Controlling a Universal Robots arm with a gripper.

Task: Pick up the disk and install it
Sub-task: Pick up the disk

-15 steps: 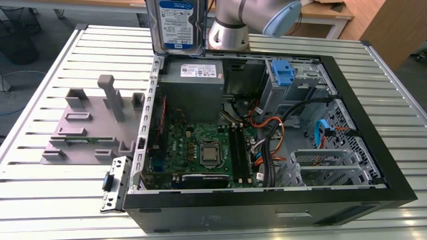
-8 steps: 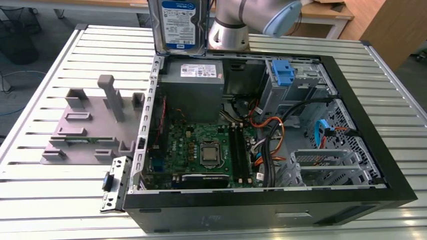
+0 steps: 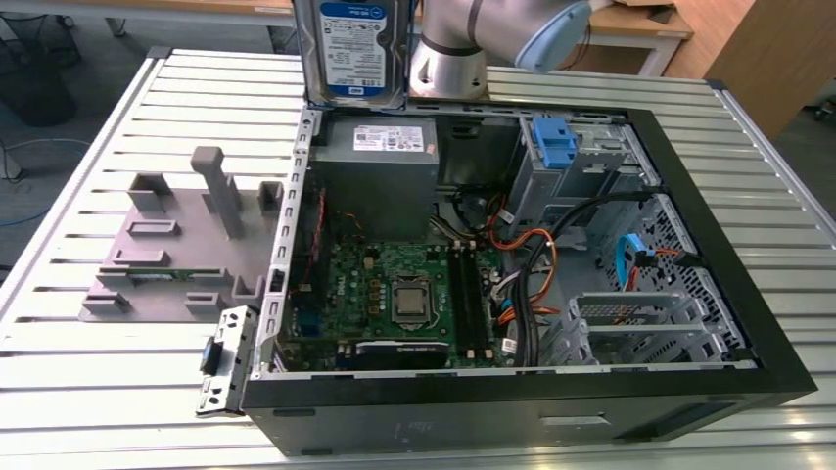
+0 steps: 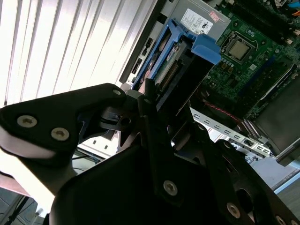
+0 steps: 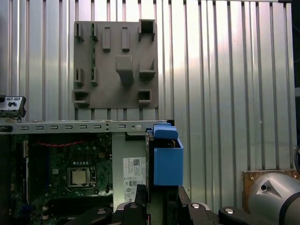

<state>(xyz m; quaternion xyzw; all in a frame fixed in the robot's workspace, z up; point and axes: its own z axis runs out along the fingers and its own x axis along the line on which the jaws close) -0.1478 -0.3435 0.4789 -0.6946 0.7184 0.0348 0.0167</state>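
The disk [image 3: 354, 47] hangs upright in the air above the far edge of the open computer case [image 3: 523, 401], its white-and-blue label facing the exterior camera. In both wrist views its blue side rail [image 5: 168, 161] shows edge-on, with the connector end [image 4: 171, 70] pointing up toward the gripper. My gripper [image 4: 140, 101] is shut on the disk, and black fingers [image 5: 140, 199] press against its sides. The disk is above the grey power supply [image 3: 379, 147], not touching it.
The case lies open on a slatted metal table [image 3: 78, 147], with the motherboard [image 3: 392, 294], loose cables [image 3: 535, 264] and a drive cage with a blue latch [image 3: 555, 147] inside. A grey fixture plate [image 3: 183, 245] lies at the exterior view's left. The arm's base [image 3: 451, 69] stands behind the case.
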